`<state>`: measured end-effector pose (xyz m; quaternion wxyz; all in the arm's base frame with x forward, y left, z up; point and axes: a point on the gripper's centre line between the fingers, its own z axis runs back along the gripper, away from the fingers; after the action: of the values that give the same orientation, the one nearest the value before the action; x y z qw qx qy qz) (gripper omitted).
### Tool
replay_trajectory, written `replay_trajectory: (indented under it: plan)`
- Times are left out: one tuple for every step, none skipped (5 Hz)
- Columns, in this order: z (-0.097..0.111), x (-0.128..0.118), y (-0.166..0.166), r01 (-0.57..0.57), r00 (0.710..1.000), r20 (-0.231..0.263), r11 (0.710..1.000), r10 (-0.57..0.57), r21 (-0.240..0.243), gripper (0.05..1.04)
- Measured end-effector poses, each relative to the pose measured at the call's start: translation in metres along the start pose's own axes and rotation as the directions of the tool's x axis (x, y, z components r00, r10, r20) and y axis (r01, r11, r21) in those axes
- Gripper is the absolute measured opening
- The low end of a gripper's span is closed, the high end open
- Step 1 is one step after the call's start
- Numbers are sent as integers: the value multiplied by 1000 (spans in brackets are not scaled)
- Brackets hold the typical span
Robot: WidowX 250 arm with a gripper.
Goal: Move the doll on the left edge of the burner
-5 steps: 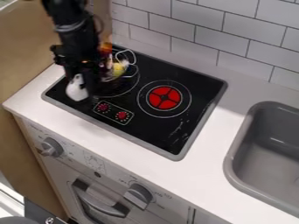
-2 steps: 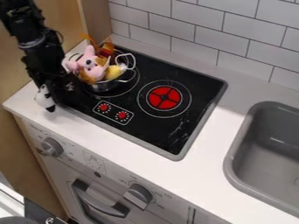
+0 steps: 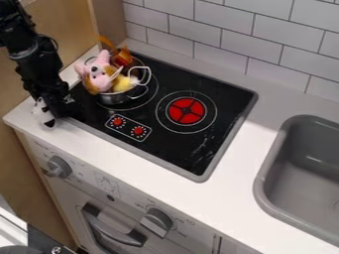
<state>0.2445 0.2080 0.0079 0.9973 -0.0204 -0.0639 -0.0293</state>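
The claw (image 3: 54, 113) grips the doll (image 3: 43, 116) at eight o'clock from the pot (image 3: 117, 98), beside the stove's (image 3: 175, 154) left corner; a strip of tabletop (image 3: 119, 155) runs between stove and front edge.

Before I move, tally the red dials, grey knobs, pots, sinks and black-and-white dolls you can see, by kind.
Red dials: 2
Grey knobs: 2
Pot: 1
Sink: 1
Black-and-white doll: 1
Total: 7

1 camera, high, slanting down
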Motion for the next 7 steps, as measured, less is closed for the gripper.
replay_trajectory:
  plan:
    - [1,0,-1,-17,1000,-9,1000,17,-9,721]
    - [1,2,-9,-42,998,-41,999,41,-19,970]
    - [10,7,-15,-57,995,-86,998,55,-18,996]
    - [27,15,-19,-54,994,-96,998,55,13,996]
    - [39,20,-23,-57,991,-119,998,59,22,996]
    - [55,27,-26,-63,988,-136,997,67,33,996]
    - [63,32,-38,-88,982,-168,996,90,17,996]
